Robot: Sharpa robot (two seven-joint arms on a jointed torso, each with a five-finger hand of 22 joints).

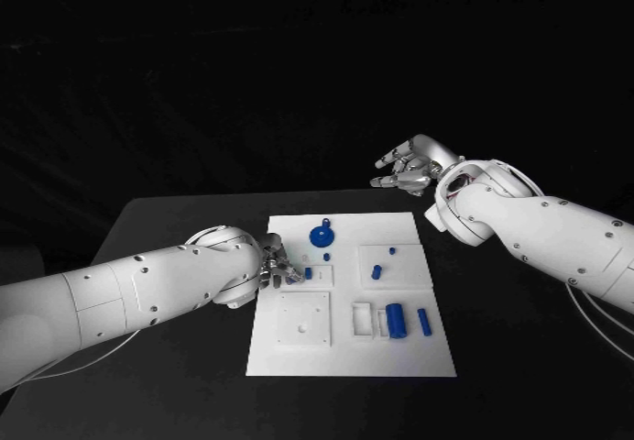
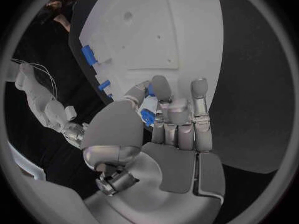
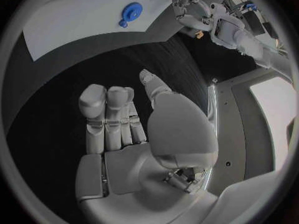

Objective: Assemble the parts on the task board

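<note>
The white board [image 1: 352, 302] lies in the middle of the black table [image 1: 172, 229], with small blue pieces scattered over it. A round blue piece with a little stem [image 1: 322, 236] sits near the far edge. Two small pegs [image 1: 377, 271] lie on the right-hand side, and a stout blue cylinder [image 1: 397, 321] rests beside a slimmer blue bar [image 1: 424, 320] in the near right part of the board.

The left hand [image 1: 271, 263] is down at the board's left edge. From the left wrist view, the left hand's fingers [image 2: 163, 92] and thumb are closed around a small blue piece [image 2: 147, 116], pinching it just over the board's surface. Another small blue peg [image 1: 308, 272] stands on the board close by that hand.

The right hand [image 1: 409, 170] hangs off beyond the far right corner of the board, well apart from every piece. In its own wrist view its palm is bare, and the fingers [image 3: 106, 114] stand up loosely together, holding nothing.
</note>
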